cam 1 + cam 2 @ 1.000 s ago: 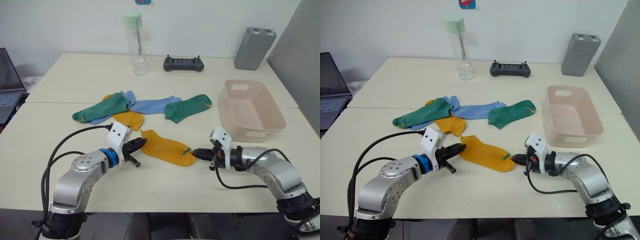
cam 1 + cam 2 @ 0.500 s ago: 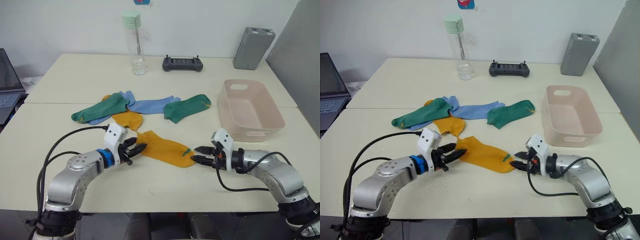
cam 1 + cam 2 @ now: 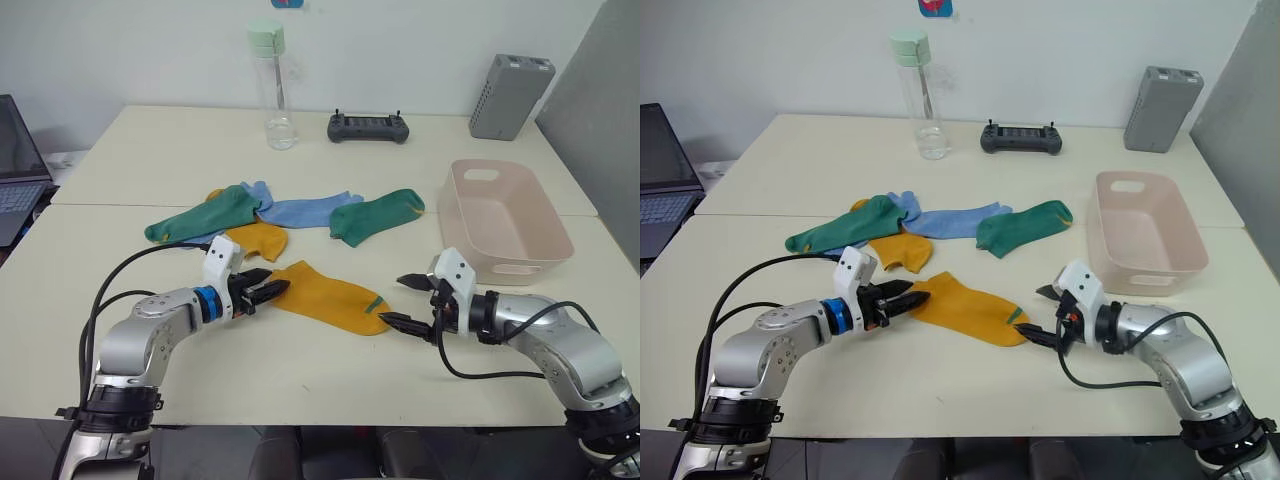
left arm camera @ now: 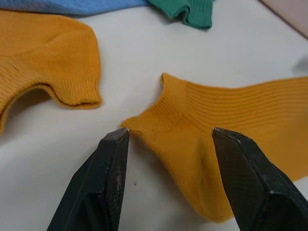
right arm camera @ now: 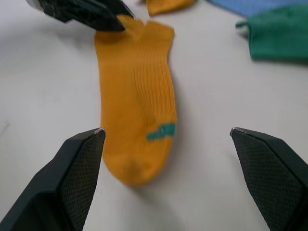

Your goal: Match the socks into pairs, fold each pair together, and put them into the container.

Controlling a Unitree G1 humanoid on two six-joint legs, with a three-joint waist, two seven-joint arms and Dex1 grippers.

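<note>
Right, both my sets of fingers were open & holding nothing. My left gripper (image 3: 268,291) sat at the cuff end of the near mustard sock (image 3: 325,296), fingers parted w/ the cuff corner between them but not pinched. My right gripper (image 3: 408,302) hung just off the toe end, spread wide, toe w/ its green trim in front of the gap, not touched.

That sock lay flat on the bench (image 3: 300,370), between my two arms. Its mate, the other mustard sock (image 3: 258,238), was just behind it, partly under the pile: a dark green sock (image 3: 200,217) on my left, a light blue sock (image 3: 300,211) in the middle, another dark green sock (image 3: 372,215) to my right. I couldn't pick out a second blue one for sure. The pink tub (image 3: 505,218) stood near, to my right, w/ nothing in it.

Handling, as I judged it: thin ribbed knit, light, limp, would drape & slide on the smooth top. Best holds looked like the thicker cuff hem on my left & the toe seam on my right, pinching low so fabric bunched into the fingers.
</note>
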